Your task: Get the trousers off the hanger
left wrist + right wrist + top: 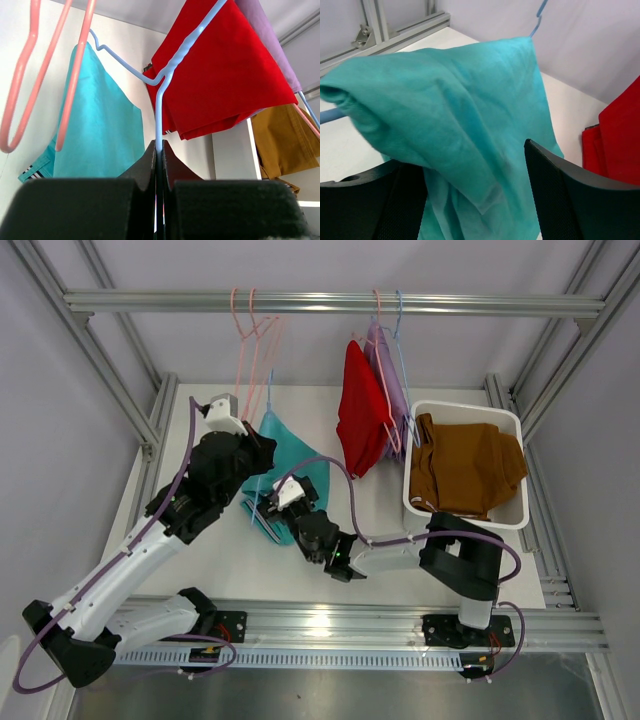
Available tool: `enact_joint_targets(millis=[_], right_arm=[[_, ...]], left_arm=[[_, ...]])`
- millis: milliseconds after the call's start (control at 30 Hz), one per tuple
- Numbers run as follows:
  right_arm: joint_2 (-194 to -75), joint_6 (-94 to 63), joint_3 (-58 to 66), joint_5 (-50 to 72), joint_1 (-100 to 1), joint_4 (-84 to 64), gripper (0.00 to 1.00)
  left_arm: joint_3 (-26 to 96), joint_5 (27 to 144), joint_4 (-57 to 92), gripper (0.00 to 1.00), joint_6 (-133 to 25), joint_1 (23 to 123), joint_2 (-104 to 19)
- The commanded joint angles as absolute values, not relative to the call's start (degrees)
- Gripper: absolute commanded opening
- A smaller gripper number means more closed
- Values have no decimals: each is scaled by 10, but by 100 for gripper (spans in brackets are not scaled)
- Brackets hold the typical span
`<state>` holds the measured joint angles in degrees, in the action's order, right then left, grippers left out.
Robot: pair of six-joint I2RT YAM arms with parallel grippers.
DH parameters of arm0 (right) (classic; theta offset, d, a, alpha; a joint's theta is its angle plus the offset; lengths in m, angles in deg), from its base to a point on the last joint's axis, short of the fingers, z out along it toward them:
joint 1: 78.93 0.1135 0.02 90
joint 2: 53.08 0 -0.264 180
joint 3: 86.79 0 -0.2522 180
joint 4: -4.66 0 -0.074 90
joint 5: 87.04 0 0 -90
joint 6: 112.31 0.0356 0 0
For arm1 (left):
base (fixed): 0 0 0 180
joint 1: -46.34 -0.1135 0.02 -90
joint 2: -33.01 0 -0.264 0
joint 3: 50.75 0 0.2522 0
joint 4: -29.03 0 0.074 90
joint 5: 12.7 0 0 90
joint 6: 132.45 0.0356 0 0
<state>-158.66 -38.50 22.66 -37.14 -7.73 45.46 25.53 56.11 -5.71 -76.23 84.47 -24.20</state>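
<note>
Reaching up from the tabletop's point(375, 582) near left corner, the left arm point(150, 540) rose steeply, its left tool point(159, 152) pressed together on the wire of the blue hanger point(161, 95). The right arm point(400, 555) lay folded low along the near edge, its right tool point(470, 170) spread either side of the teal trousers point(460, 110), which draped from that hanger over the tabletop's left half.

No readable text, labels or numbers appear anywhere
</note>
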Motion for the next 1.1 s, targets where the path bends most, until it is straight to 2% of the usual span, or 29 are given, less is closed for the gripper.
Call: enact_joint_targets(millis=[0,367,667,1067], right_arm=[[-1573,-386,232,-399,-84,533,75],[-1556,-311,217,-352,-127,478,64],[-1574,-293,182,-330,-139,464,60],[-1571,-250,179,-303,-131,426,62]], left_arm=[[265,568,-19,0,-751,849,-238],[264,570,-19,0,-750,849,-239],[266,576,-19,1,-751,849,-243],[267,578,-20,0,-751,849,-246]])
